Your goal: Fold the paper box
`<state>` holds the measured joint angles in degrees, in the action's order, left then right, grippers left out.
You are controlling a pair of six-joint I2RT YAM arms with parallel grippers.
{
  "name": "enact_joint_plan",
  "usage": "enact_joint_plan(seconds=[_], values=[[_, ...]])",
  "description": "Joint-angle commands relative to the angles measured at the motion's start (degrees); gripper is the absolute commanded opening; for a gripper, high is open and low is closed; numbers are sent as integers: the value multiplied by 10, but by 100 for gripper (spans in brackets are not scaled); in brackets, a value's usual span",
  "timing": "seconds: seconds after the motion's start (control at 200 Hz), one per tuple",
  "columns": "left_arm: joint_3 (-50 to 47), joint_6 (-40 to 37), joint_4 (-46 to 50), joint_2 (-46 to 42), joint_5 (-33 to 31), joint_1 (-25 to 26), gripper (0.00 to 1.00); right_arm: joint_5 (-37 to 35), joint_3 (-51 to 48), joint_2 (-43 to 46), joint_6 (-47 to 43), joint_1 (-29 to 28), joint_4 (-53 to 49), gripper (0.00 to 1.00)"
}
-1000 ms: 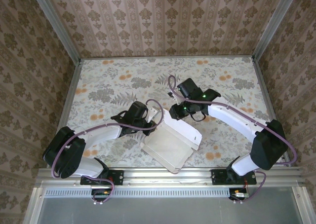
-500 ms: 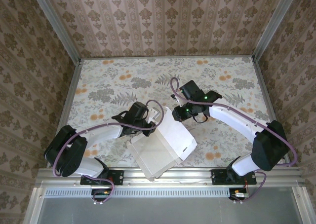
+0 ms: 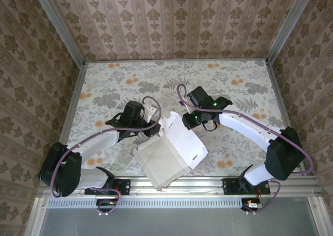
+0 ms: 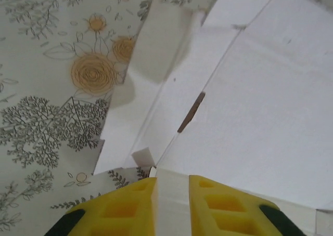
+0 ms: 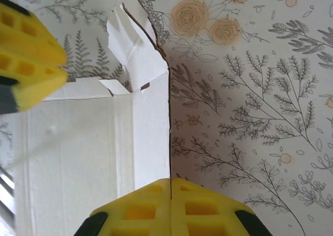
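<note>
Shifted leftward since earlier, the paper box (image 3: pixel 166 158) is seen from above by the table's (image 3: pixel 234 80) near edge. Left wrist: its flap is free of the open left gripper (image 4: pixel 171 189). Right wrist: a wall is clamped by the right gripper (image 5: pixel 170 197). The card is judged light and crease-prone, best held beside folds.

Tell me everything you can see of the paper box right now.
The paper box is thin cardboard, whitish on the faces that show, and only partly folded. One broad creased panel reaches the near edge of the table, another rises beside it, and small flaps and a slot are visible. It sits centrally between the arms. The left gripper is open and holds none of it, and the right gripper is closed on an upright wall's edge.
</note>
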<state>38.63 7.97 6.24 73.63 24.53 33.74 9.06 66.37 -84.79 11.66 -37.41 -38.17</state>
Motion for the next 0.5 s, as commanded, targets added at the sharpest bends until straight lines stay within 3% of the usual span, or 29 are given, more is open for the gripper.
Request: enact_joint_plan(seconds=[0.0,0.155,0.49], values=[[31,2,9,6,53,-18,28,-75,21,6,-23,-23,-38,7],[65,-8,12,54,75,-45,32,-151,42,-6,-33,-62,-67,5],[105,-95,2,98,116,-48,39,-278,75,-28,-47,-115,-103,4]])
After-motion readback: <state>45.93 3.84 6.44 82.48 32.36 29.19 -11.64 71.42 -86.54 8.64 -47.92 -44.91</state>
